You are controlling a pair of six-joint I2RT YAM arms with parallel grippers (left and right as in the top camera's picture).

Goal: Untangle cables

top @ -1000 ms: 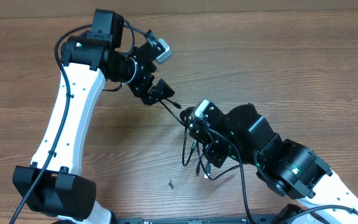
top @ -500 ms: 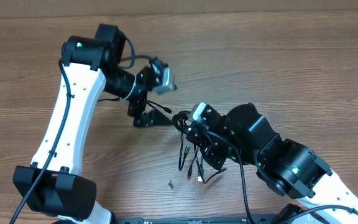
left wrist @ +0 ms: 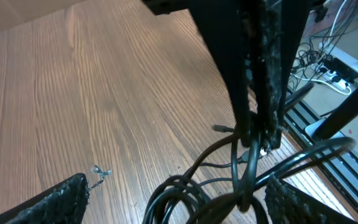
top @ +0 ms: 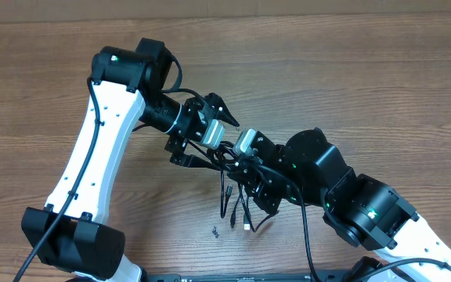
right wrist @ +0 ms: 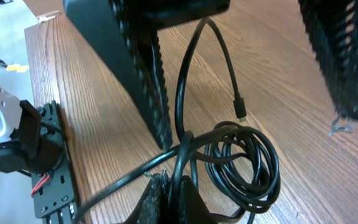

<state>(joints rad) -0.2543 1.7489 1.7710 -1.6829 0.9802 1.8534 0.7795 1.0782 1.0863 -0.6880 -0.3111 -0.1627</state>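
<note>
the left jaws stand spread astride the cables (top: 225,196), which are bunched near the middle of the bench (top: 382,78) with plug ends trailing toward its near edge; closing here could clamp several strands at once and draw the knot tighter. the right jaws are pressed together, pinching the same bundle just beside them, seemingly at its tangled part though the crowded views blur this, so a pull against that grip may strain a plug.
</note>
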